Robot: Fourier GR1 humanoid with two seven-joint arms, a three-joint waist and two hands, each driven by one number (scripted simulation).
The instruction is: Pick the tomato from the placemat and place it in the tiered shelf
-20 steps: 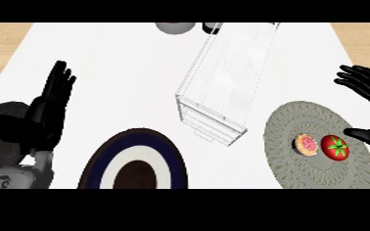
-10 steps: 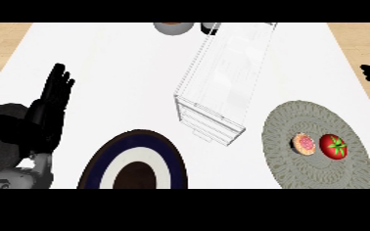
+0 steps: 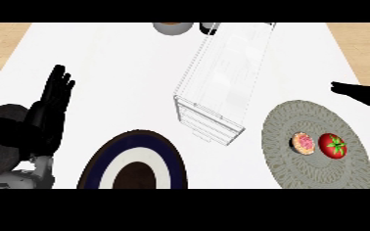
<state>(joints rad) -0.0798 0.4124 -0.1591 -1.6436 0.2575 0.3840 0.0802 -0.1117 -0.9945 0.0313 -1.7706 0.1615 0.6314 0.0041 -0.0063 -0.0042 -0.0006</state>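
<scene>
The red tomato [image 3: 333, 145] with its green stem lies on the right part of the round grey placemat [image 3: 292, 171]. Close to it on the left is a round pink and tan food item [image 3: 303, 143]. The clear wire tiered shelf [image 3: 224, 78] stands in the middle, running from the far edge towards me. Only a black part of my right hand [image 3: 352, 90] shows at the right edge, above the placemat and apart from the tomato. My left hand [image 3: 49, 108] rests open at the left, fingers up, holding nothing.
A dark blue plate [image 3: 108, 151] with a white ring and dark centre lies at the front, left of the shelf. A grey bowl [image 3: 172, 27] and a small dark object [image 3: 208, 27] stand at the counter's far edge.
My right hand drew off towards the right edge, away from the tomato, and now shows again just above the placemat. The tomato and the left hand stayed put.
</scene>
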